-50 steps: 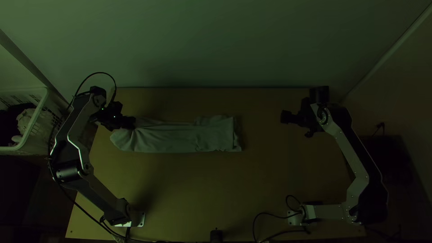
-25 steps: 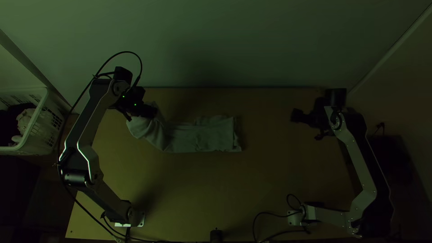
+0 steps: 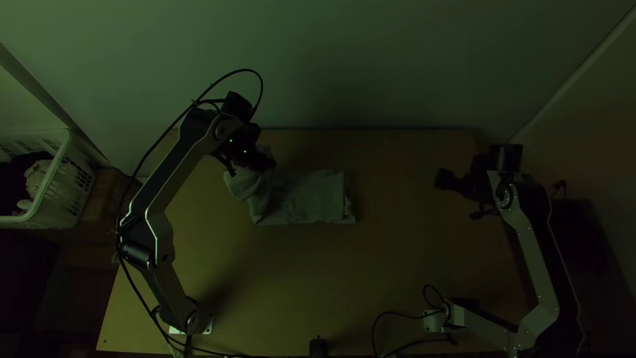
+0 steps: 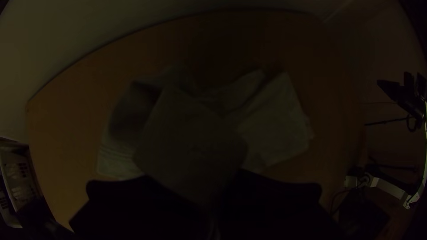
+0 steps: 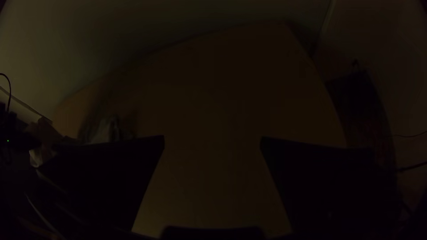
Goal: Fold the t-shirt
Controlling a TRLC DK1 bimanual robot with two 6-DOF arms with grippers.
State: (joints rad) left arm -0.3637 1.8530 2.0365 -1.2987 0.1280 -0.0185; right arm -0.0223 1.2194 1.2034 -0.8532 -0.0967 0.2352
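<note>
Where the t-shirt (image 3: pixel 308 199) lies: across the far half of the tabletop (image 3: pixel 371 278), mostly left of the middle, in a narrow folded band with its left end lifted and bunched.
Left gripper (image 3: pixel 265 162): clamped on the raised end, above the cloth; the left wrist view shows fabric pinched between its two fingers.
Right gripper (image 3: pixel 442 179): fingers wide apart, toward the tabletop's far right corner, well apart from the t-shirt.
Hidden cloth: part of the lifted end lies behind the left gripper in the top view; the number of layers cannot be told.
Dark zones: finger outlines merge with shadow in the top view; in the right wrist view, a finger covers part of the t-shirt.
Cut off: the basket (image 3: pixel 51 179) at the top view's left border, and the elbow of the right arm (image 3: pixel 533 248) at its lower border.
Surface: light wood, dimly lit, with a small black object (image 3: pixel 318 347) at the near edge and a looped cable (image 3: pixel 374 331) beside it.
Room: a pale wall (image 3: pixel 371 59) beyond the far edge; white latticed basket beyond the left edge, holding pale and dark cloth.
</note>
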